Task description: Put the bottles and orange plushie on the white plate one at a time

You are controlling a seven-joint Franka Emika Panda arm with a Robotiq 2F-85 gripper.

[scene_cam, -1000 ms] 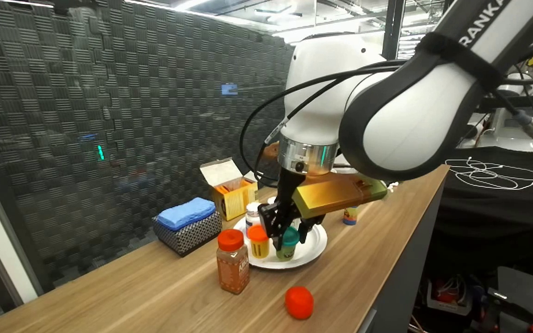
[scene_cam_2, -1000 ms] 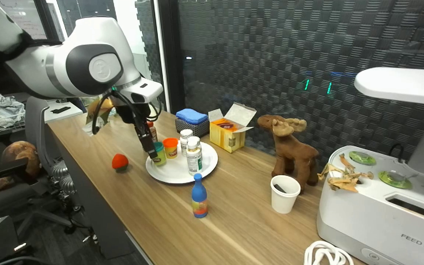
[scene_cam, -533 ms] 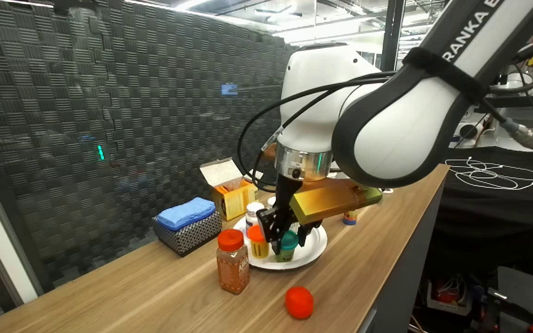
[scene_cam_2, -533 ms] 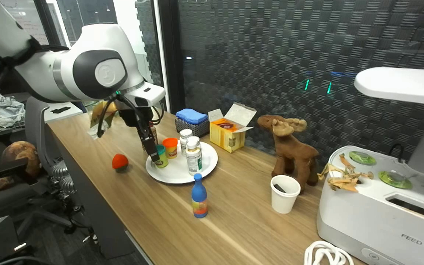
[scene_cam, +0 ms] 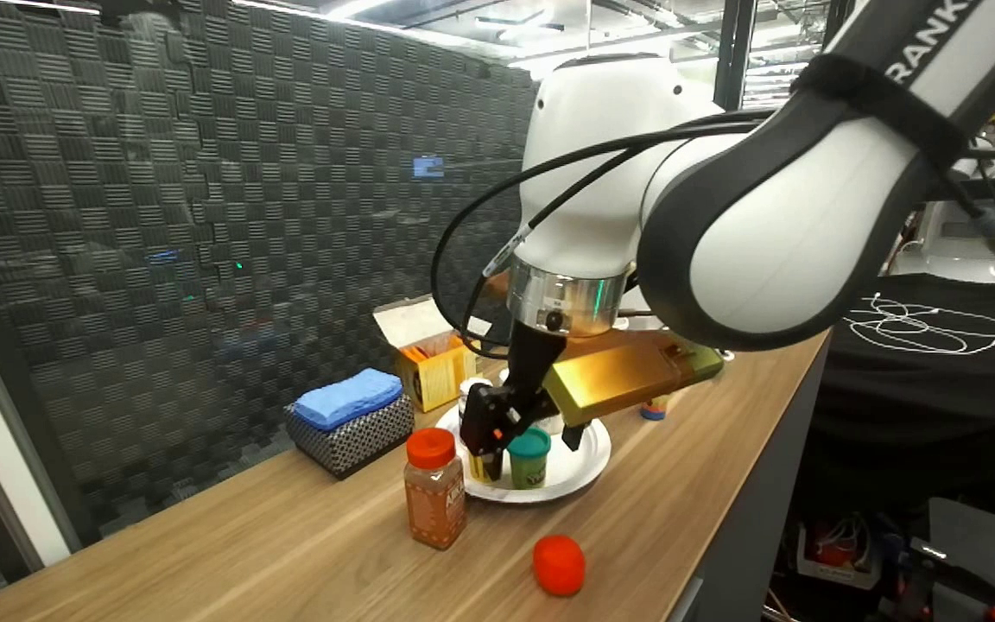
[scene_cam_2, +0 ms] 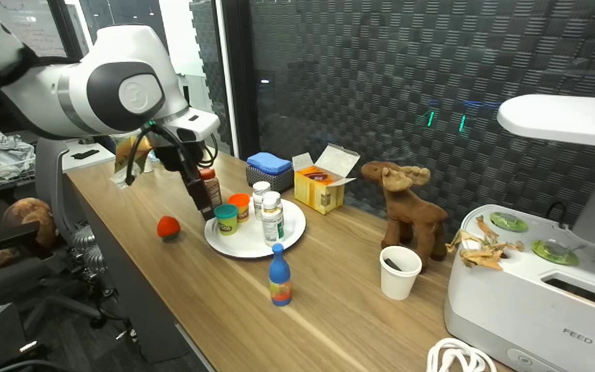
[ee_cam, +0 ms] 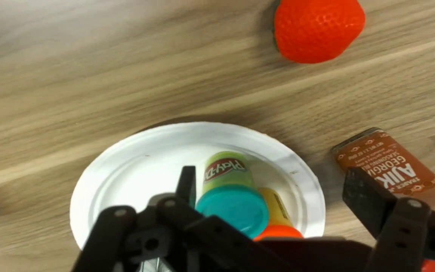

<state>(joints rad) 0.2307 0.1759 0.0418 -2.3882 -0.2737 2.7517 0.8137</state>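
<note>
At left in the wrist view, the white plate (ee_cam: 82, 200) is seen; the white-capped bottles (scene_cam_2: 272, 227) on it are made out in both exterior views, not here. The teal-lidded tub (ee_cam: 232, 196), also there, is framed unheld between the wide-parted jaws of the gripper (ee_cam: 272, 183). Farther right, on the table (ee_cam: 217, 83), the orange plushie (ee_cam: 317, 30), its dimples shown here alone, and red-capped brown bottle (ee_cam: 395, 166) are found.

the white arm (scene_cam: 787, 229) slants downward and bends at the wrist (scene_cam: 562, 294), which points down; beneath it hangs the black gripper (ee_cam: 274, 189), its two fingers (ee_cam: 368, 200) spread well apart.
</note>
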